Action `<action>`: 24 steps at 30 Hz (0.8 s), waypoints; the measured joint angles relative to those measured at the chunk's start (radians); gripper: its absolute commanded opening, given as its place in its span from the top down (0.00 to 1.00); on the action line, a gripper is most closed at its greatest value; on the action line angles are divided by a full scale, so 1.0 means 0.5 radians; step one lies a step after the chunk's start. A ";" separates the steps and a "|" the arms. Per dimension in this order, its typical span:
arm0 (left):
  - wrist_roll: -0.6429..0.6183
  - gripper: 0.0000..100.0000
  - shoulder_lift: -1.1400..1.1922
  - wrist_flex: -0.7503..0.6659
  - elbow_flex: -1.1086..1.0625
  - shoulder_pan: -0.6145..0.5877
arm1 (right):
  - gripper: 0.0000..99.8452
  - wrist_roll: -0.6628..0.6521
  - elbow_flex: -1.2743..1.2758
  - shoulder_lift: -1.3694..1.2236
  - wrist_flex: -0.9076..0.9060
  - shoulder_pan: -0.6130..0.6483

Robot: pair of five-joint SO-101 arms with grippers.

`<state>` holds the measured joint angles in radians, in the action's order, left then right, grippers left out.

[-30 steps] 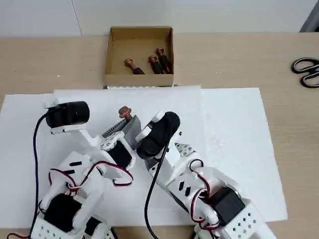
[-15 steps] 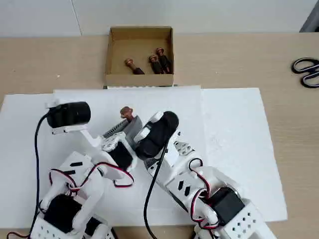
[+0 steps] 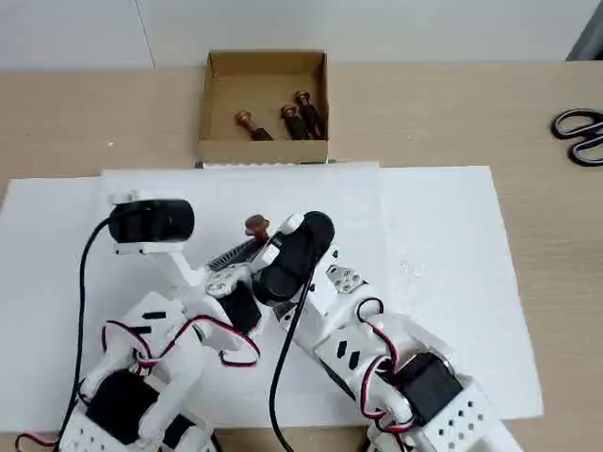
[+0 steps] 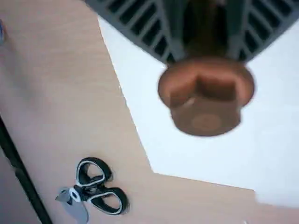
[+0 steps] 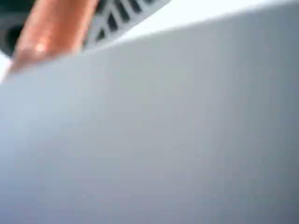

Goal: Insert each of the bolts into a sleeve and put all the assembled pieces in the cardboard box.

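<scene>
Left fingers clamped tight on the bolt, held over the white sheet mid-worktop. Carried right and slightly nearer within the last second, now just beside the right arm; likely lining up for the insertion. Head pointing far and upward, long axis along the fingers. Farther off, cardboard box with three assembled pieces inside.

No text, label, number or sign can be read anywhere. Nothing legible is carried by the cardboard box or the scissors.
</scene>
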<state>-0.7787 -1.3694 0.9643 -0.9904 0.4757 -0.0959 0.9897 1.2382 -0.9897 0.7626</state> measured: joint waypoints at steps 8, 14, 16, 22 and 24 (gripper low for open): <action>0.000 0.99 0.000 -0.006 0.144 -0.089 | 1.00 0.000 0.000 0.003 -0.058 0.000; 0.000 0.99 0.000 -0.006 0.178 -0.092 | 1.00 0.000 0.000 0.003 -0.064 0.003; 0.000 0.99 0.000 -0.006 0.178 -0.092 | 1.00 0.000 0.000 0.003 -0.064 0.028; 0.000 0.99 0.003 -0.006 0.160 -0.092 | 1.00 0.000 0.000 0.003 -0.064 0.150; 0.000 0.99 0.003 -0.006 0.160 -0.092 | 1.00 0.000 0.000 0.003 -0.064 0.150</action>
<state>-0.7787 -1.3679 0.9613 -0.9106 0.4296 -0.0959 0.9897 1.2398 -1.0219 0.8378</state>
